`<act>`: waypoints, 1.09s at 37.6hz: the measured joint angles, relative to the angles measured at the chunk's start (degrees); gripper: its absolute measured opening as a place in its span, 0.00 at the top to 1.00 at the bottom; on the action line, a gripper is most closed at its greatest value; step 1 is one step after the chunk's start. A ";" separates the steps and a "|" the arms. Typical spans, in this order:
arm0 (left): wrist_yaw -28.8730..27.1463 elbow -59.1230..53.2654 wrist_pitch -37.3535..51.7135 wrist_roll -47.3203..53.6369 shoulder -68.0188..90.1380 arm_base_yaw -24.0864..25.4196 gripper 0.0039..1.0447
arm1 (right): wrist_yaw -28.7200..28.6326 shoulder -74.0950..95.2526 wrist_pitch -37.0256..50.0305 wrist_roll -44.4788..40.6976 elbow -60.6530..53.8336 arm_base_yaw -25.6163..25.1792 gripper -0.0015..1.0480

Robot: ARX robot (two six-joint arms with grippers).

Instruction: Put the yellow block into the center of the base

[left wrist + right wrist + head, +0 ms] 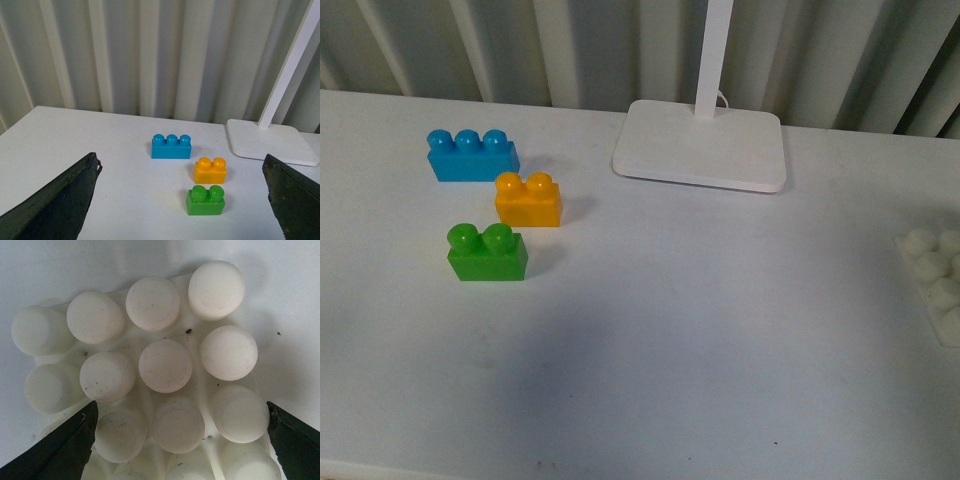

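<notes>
The yellow block [528, 199] stands on the white table left of centre, between a blue three-stud brick [472, 154] and a green two-stud brick [487, 251]. It also shows in the left wrist view [210, 170], ahead of my open, empty left gripper [182, 205]. The white studded base [934, 282] lies at the right edge of the front view, partly cut off. In the right wrist view the base [197, 377] fills the frame, and my open, empty right gripper [182, 442] hovers close over it. Neither arm shows in the front view.
A white lamp foot [701, 145] with a pole stands at the back centre; it also shows in the left wrist view [270, 142]. A pleated curtain hangs behind the table. The green brick [205, 200] and blue brick [171, 146] flank the yellow block.
</notes>
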 joint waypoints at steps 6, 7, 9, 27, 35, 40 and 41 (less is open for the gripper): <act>0.00 0.00 0.00 0.00 0.00 0.00 0.06 | 0.98 -1.18 0.02 1.97 -1.68 4.33 0.09; 0.00 0.00 0.00 0.00 0.00 0.00 0.06 | 0.96 -1.25 0.02 2.29 -1.88 5.05 0.09; 0.00 0.00 0.00 0.00 0.00 0.00 0.06 | 0.96 -1.33 0.00 2.99 -2.16 6.51 0.09; 0.00 0.00 0.00 0.00 0.00 0.00 0.06 | 3.43 0.96 -2.91 19.21 2.12 25.33 0.09; 0.00 0.00 0.00 0.00 0.00 0.00 0.06 | 4.98 3.63 -5.25 25.07 7.17 31.76 0.09; 0.00 0.00 0.00 0.00 0.00 0.00 0.06 | 6.05 5.60 -7.17 28.26 11.02 34.80 0.09; 0.00 0.00 0.00 0.00 0.00 0.00 0.06 | 6.34 6.10 -7.63 29.29 12.00 35.50 0.09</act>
